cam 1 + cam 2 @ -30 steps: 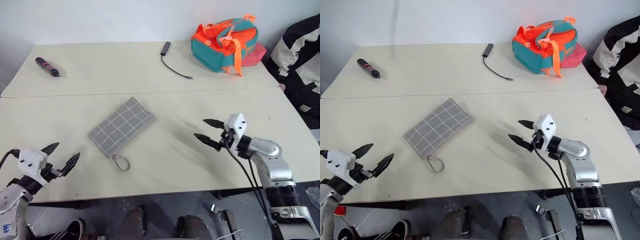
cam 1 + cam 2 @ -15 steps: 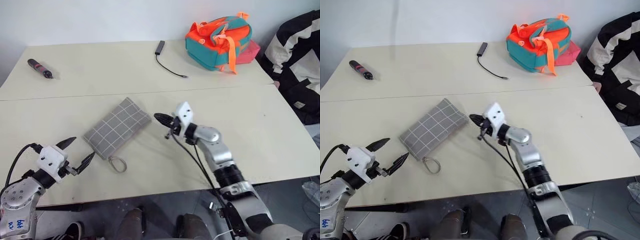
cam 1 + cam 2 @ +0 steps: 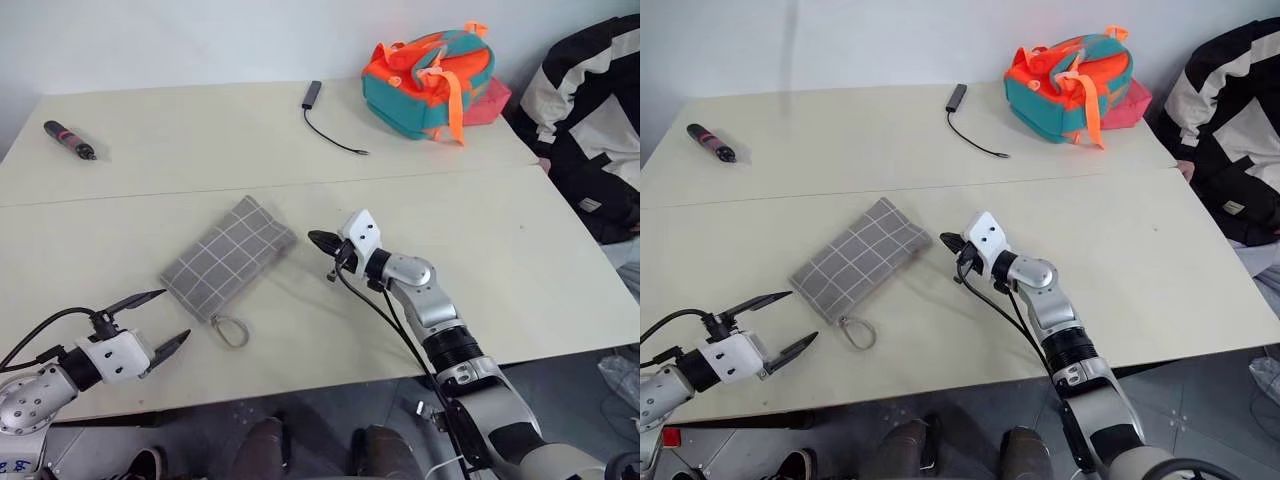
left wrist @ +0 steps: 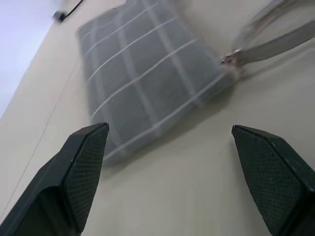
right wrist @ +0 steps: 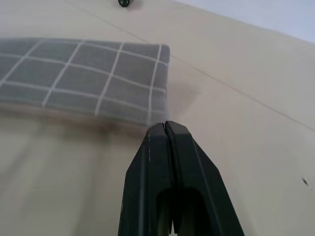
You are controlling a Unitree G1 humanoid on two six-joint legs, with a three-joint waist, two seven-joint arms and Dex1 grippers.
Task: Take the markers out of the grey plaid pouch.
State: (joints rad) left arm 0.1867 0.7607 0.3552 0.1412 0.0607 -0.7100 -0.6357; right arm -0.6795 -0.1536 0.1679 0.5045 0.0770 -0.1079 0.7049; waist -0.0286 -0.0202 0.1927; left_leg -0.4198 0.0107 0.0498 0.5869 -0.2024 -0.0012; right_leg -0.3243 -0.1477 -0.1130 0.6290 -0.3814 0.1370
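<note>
Fingers of the right gripper (image 3: 318, 239) were pressed together on nothing, their tip just beside the grey plaid pouch (image 3: 226, 257) at its far corner. The left gripper (image 3: 152, 320) stood spread wide and empty, near the pouch's cord loop (image 3: 231, 331). Well beyond the pouch lay a black-and-red pen (image 3: 67, 140), a black cable (image 3: 327, 122) and an orange-and-teal backpack (image 3: 430, 74). Nothing lay between either gripper and the pouch.

— Any room around the grey plaid pouch (image 3: 228, 259)?
— Bare table (image 3: 520, 270) on every side. The right gripper (image 3: 318, 240), fingers pressed together, sits just off its far corner; the left gripper (image 3: 150, 320), spread wide, is near the cord loop (image 3: 230, 331).
— Obstacles?
— Backpack (image 3: 430, 72), cable (image 3: 330, 125) and black-and-red pen (image 3: 68, 140) lie well apart, along the far side.
</note>
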